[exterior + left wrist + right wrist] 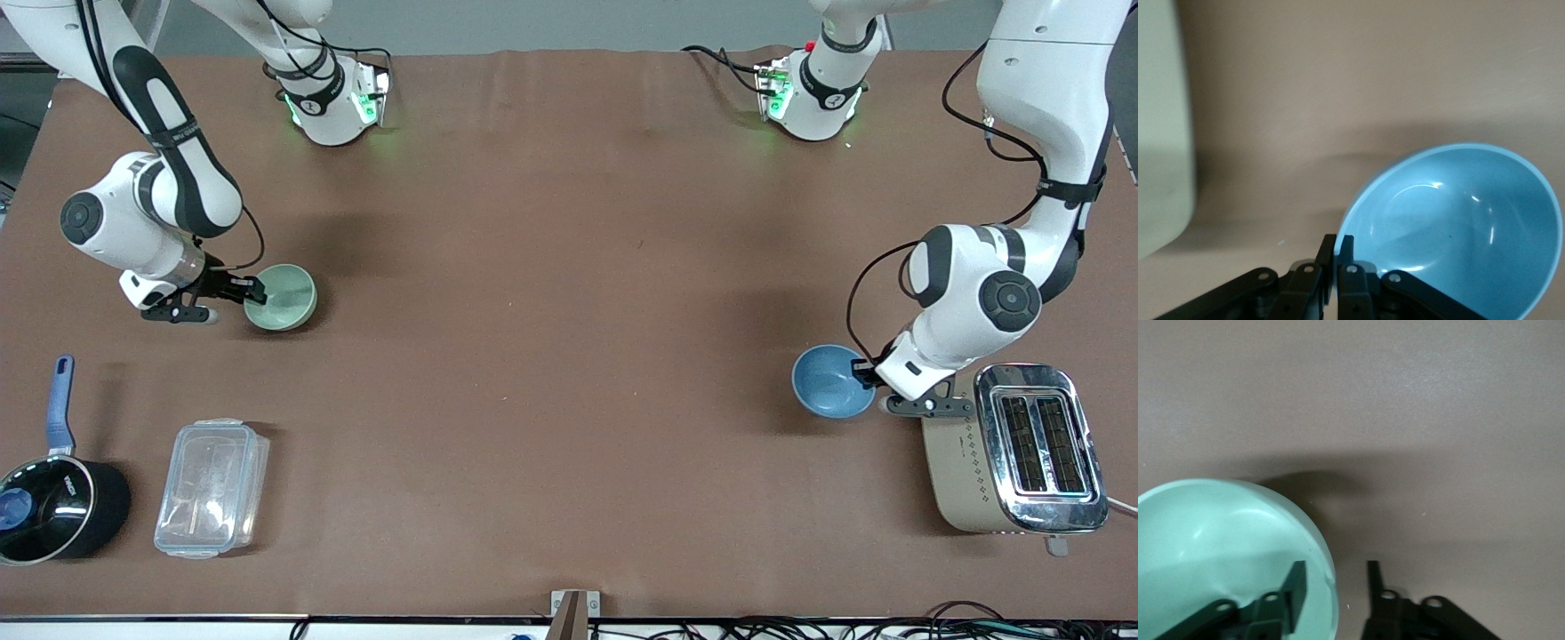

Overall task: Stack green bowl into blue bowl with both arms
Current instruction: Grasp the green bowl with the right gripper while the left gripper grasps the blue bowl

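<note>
Closing on the rim of the green bowl (282,297), the right claw (252,292) sits at the right arm's end of the tabletop (569,356). In the right wrist view one finger (1297,587) lies inside the green bowl (1231,560) and the other stands outside the wall, with a visible gap between that outer finger and the rim. Bowl looks tilted in the front view, mouth turned partly toward the claw; whether it rests on the tabletop or is lifted, cannot tell.

Left claw (864,373) closed on the rim of the blue bowl (832,380), at the left arm's end of the tabletop. Left wrist view: the two fingers (1328,257) pinch the edge of the blue bowl (1458,227) tight, no gap showing. Bowl tipped, its opening facing up and toward the middle of the tabletop. The two bowls are well apart.

Toaster (1022,449) just beside the blue bowl, nearer the front camera and closer to the tabletop's end. Black saucepan (49,507) with blue handle and a clear lidded container (212,487) lie side by side, nearer the front camera than the green bowl.
</note>
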Available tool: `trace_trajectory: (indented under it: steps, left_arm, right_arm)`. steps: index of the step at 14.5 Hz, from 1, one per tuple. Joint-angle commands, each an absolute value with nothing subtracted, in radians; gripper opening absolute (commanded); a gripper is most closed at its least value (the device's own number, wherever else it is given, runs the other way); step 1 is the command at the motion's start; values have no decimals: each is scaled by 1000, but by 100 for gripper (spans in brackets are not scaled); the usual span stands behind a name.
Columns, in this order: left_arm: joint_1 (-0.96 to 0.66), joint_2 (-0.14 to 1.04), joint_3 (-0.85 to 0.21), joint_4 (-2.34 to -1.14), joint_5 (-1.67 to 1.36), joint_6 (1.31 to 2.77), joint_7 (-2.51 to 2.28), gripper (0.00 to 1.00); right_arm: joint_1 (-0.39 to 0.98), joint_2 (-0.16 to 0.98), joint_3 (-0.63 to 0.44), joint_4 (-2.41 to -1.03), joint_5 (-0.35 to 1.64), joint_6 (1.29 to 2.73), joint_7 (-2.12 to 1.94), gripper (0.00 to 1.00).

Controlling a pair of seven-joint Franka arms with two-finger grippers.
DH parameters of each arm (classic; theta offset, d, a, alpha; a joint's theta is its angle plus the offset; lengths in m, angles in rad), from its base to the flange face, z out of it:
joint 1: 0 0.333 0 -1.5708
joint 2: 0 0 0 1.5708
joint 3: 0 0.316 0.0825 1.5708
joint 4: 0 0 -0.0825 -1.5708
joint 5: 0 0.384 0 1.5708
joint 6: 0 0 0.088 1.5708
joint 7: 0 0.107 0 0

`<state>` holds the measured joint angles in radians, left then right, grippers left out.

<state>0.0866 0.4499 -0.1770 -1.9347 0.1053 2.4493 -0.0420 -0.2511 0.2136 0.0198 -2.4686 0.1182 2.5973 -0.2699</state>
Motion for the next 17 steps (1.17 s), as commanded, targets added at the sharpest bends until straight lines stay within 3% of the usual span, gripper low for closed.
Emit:
trace_trajectory:
  steps: [1, 5, 9, 15, 17]
  left_arm:
    - [81, 445, -234, -1905, 115, 2444, -69, 0]
    - [60, 463, -345, -1881, 117, 2444, -202, 0]
    - [-115, 509, -348, -1829, 118, 2444, -440, 0]
    - [-353, 649, -345, -1704, 129, 2444, -817, 0]
    - [-409, 690, -344, -1672, 127, 2444, -886, 0]
  right_arm:
    - [-245, 181, 25, -2494, 143, 2600, -287, 7]
    - [-235, 161, 26, -2484, 143, 2560, -279, 1]
    - [-236, 126, 23, -2377, 141, 2381, -287, 1]
    - [-241, 112, 18, -1970, 127, 1904, -278, 1]
    - [-236, 112, 18, -1861, 126, 1806, -272, 1]
